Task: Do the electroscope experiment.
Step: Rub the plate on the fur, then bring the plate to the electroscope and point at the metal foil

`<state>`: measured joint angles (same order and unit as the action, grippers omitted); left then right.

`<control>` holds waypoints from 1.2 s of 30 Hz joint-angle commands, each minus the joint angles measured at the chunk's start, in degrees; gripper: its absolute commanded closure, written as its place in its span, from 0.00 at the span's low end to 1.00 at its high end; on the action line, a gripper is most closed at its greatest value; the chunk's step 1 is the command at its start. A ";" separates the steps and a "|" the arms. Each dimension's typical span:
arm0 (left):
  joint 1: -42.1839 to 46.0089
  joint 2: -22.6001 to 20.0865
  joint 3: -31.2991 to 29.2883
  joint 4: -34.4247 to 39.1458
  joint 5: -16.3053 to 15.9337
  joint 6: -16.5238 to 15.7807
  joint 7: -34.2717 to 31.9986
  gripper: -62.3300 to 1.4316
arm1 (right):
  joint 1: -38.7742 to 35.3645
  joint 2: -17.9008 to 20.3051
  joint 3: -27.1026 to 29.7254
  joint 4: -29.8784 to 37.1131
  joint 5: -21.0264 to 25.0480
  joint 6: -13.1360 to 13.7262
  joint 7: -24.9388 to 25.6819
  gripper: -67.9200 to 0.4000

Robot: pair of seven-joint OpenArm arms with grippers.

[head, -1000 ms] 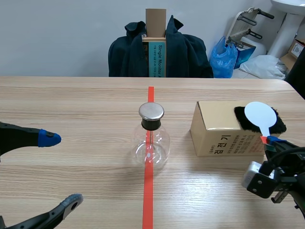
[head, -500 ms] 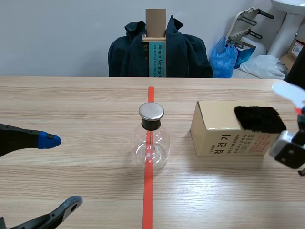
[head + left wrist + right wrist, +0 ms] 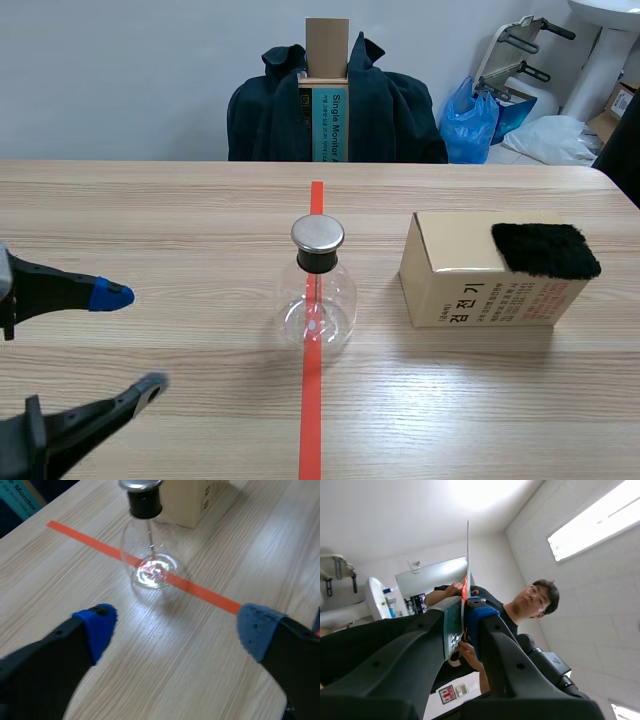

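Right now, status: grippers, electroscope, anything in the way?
Left gripper open, short of clear glass flask with metal cap. Right gripper shut on thin white paddle, pointing upward. Nothing between left gripper and flask.

1. I see the flask (image 3: 315, 300) standing on the tape line (image 3: 311, 420).
2. The box (image 3: 465, 275) sits at its 3 o'clock, near but apart.
3. The fuzzy cloth (image 3: 545, 250) lies on the box's 3 o'clock end.
4. My left gripper (image 3: 130, 340) is at the flask's 8 o'clock.
5. The paddle (image 3: 468, 550) sticks out between the fingers of my right gripper (image 3: 464, 625).
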<state>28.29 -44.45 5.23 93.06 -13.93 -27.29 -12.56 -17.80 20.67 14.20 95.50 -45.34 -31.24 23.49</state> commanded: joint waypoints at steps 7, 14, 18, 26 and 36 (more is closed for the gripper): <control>-19.17 8.39 10.67 -20.28 0.66 -2.93 -3.17 0.93 | 2.45 1.03 0.59 1.51 2.12 -0.79 -0.17 0.98; -32.00 15.78 18.91 -36.52 5.18 -2.91 -11.19 0.93 | 2.56 0.70 0.28 1.53 2.34 -0.57 2.23 0.98; -35.93 18.47 21.33 -41.64 5.77 -2.73 -13.53 0.93 | 2.58 0.61 0.07 1.53 2.34 -0.55 3.34 0.98; -38.32 21.00 22.51 -45.77 7.45 -2.45 -16.48 0.93 | 2.75 0.66 -2.62 1.53 2.29 -0.55 3.93 0.98; -38.32 22.10 22.51 -45.77 7.63 -2.45 -16.55 0.93 | 6.38 1.73 -13.31 1.53 1.09 -0.39 0.98 0.98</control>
<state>-9.98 -22.59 27.79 45.95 -5.78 -29.65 -28.12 -12.62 20.80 1.48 96.29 -44.14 -31.20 24.60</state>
